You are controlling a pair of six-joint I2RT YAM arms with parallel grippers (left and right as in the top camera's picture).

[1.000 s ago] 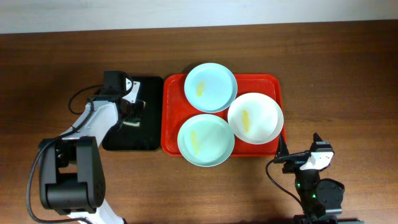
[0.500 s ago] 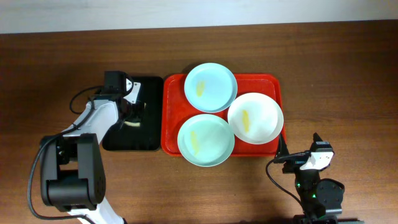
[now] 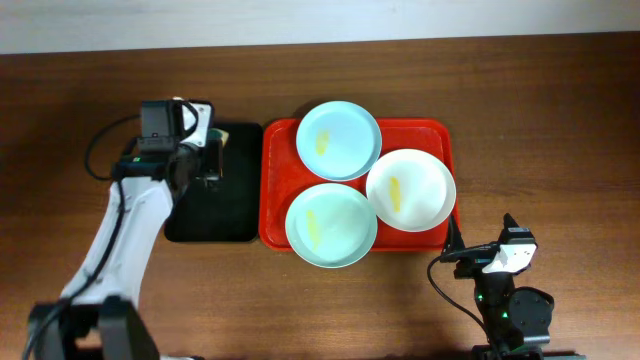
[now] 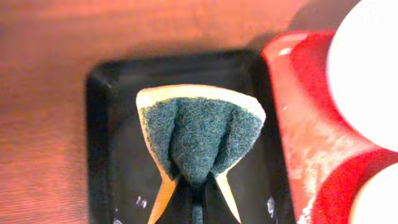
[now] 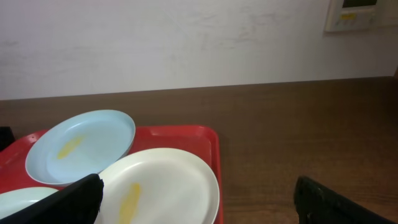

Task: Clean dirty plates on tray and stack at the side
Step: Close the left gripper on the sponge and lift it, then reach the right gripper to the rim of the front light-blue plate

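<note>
Three plates lie on the red tray [image 3: 275,150]: a mint one [image 3: 338,140] at the back, a white one [image 3: 410,190] on the right, and a second mint one [image 3: 331,225] in front. Each carries a yellowish smear. My left gripper [image 3: 208,158] hangs over the black tray [image 3: 215,215], shut on a sponge [image 4: 199,134] that folds between the jaws, green scrub side toward the camera. In its wrist view the left gripper [image 4: 198,190] pinches the sponge around its middle. My right gripper [image 5: 205,205] stands open at the table's front right, short of the white plate [image 5: 161,186].
The small black tray [image 4: 112,124] sits directly left of the red tray [image 4: 298,93], their edges almost touching. Brown tabletop surrounds both. A pale wall runs behind the table in the right wrist view.
My left gripper closed on the sponge and lifted it off the black tray. The right arm and the plates have not moved.
</note>
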